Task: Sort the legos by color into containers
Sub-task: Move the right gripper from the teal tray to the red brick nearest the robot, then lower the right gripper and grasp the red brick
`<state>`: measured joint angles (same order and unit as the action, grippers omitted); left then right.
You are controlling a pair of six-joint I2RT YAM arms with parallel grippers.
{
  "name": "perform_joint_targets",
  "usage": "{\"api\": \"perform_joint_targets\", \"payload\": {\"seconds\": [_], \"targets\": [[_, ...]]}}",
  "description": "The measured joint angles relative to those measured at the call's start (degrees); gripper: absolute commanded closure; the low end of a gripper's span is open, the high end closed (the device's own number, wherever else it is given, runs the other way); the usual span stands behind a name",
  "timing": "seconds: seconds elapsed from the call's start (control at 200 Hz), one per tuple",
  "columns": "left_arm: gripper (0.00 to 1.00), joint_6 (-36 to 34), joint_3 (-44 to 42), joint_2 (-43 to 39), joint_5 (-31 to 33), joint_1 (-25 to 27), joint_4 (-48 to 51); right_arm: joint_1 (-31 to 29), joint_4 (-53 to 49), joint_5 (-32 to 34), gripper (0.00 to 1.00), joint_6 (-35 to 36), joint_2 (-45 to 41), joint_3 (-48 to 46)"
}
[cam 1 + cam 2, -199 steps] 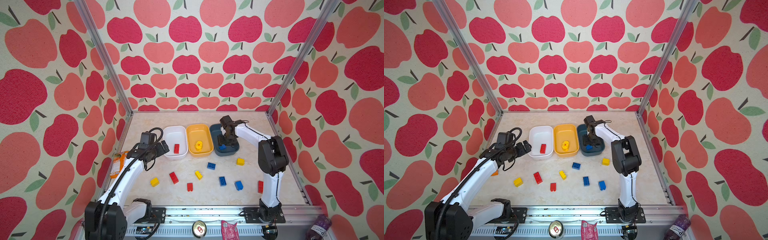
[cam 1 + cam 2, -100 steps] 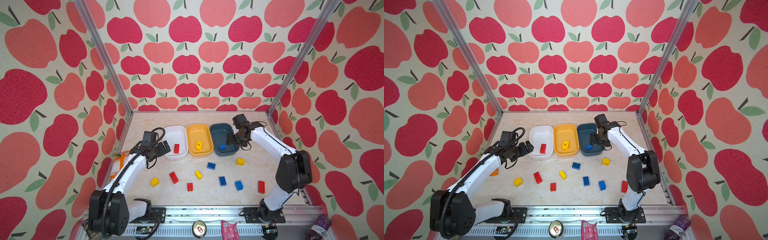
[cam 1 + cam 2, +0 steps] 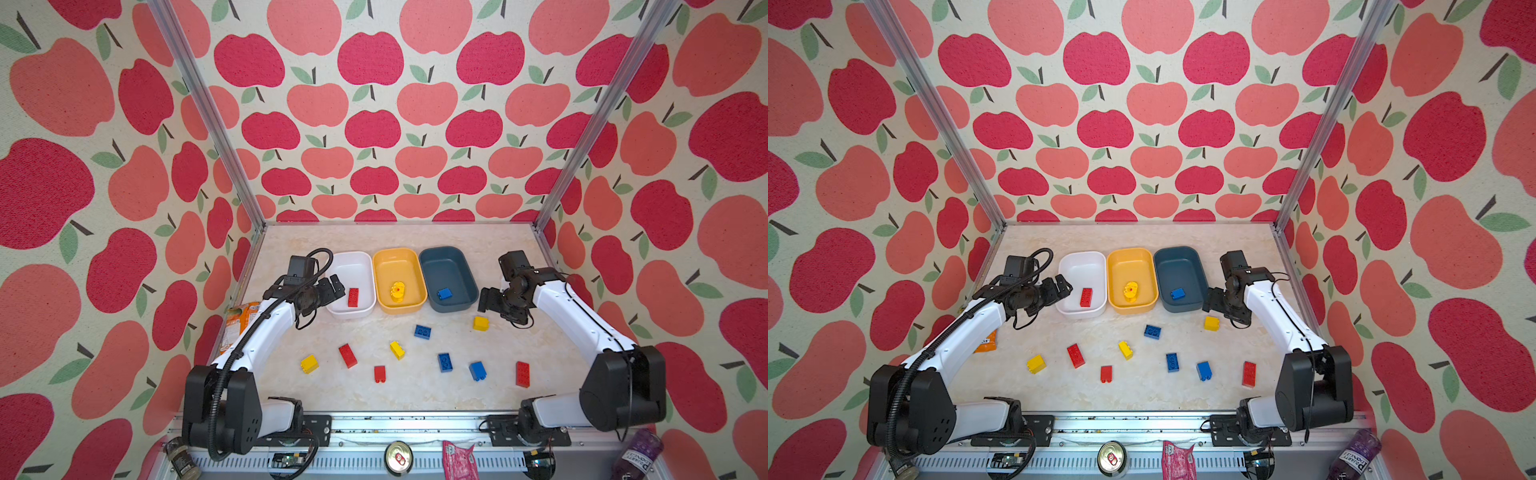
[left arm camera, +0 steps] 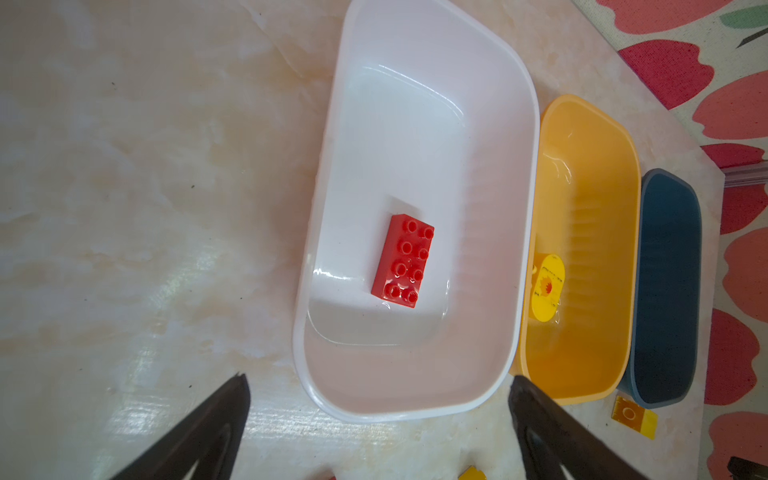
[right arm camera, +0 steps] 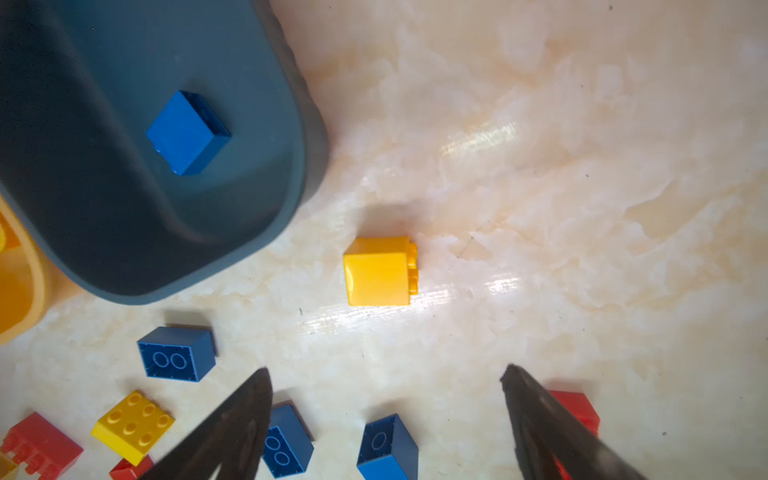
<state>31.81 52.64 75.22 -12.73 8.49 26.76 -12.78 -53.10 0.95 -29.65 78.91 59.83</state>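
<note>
The small yellow brick (image 5: 380, 270) lies on the desk (image 5: 582, 166) near the blue tub (image 5: 232, 232), and it looks light, hard and slippery, so the wide, empty right jaws should pinch its flat sides; the left jaws gape empty too.

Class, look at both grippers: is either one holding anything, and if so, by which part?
Nothing is held. The left gripper and right gripper both stand open and empty; a yellow brick lies free on the table.
</note>
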Motion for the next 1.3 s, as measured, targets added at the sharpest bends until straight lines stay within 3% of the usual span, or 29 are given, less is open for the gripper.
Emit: {"api": "perform_joint_targets", "payload": {"seconds": [0.295, 0.921, 1.301], "targets": [[0.01, -0.22, 0.24, 0.66, -0.92, 0.0, -0.07, 7.19, -1.95, 1.03, 0.05, -1.33, -8.59, -11.17], [0.01, -0.39, 0.26, 0.52, -1.29, 0.0, -0.04, 9.57, -1.4, 7.85, 0.03, -11.8, -12.59, -23.61], [0.01, -0.37, 0.24, -1.55, -1.22, 0.0, 0.22, 10.03, 3.54, 7.91, 0.1, -15.45, -14.93, -29.24]]}}
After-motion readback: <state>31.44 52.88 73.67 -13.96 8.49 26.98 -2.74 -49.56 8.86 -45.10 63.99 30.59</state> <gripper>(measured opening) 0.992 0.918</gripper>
